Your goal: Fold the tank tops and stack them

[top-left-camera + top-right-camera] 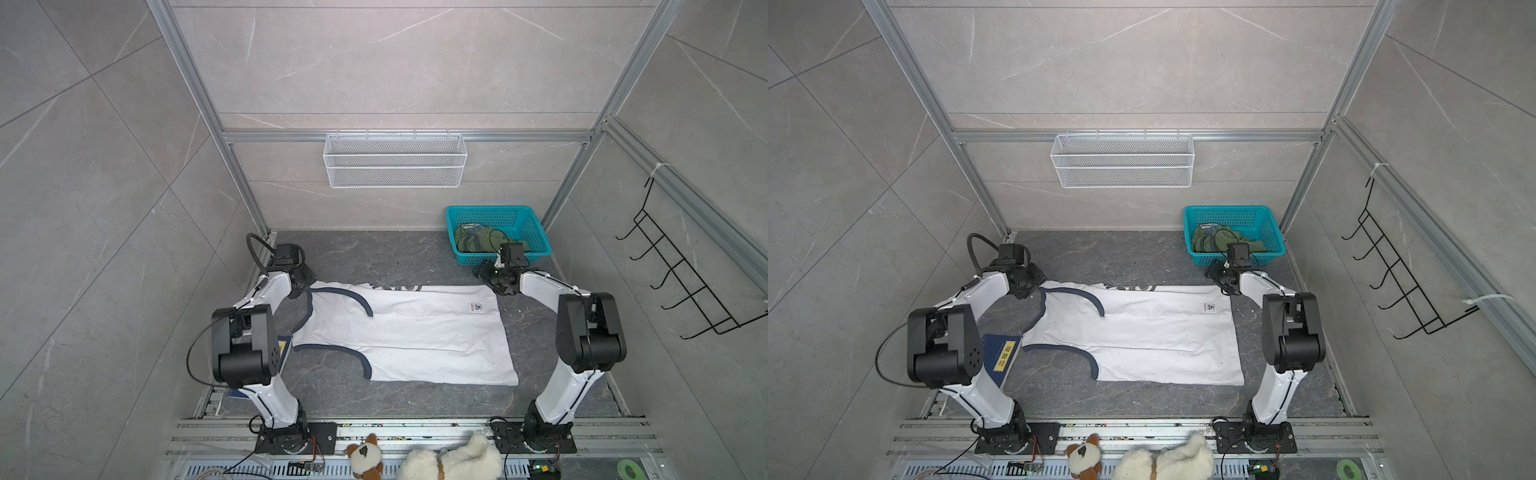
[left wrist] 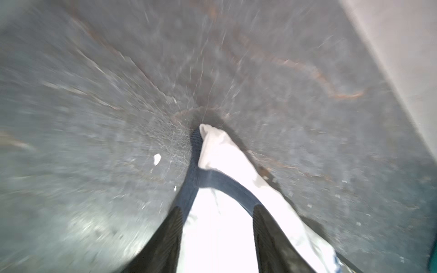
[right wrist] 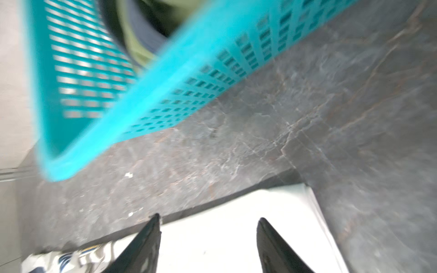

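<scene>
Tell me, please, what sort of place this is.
Probably a robot test cell: aluminium frame, left arm and right arm bolted to a rail, teal basket near the white tank top.

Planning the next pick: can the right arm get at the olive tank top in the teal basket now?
Probably yes. The right gripper sits open just short of the near wall of the teal basket; the olive tank top lies uncovered inside. It must lift over that wall.
</scene>
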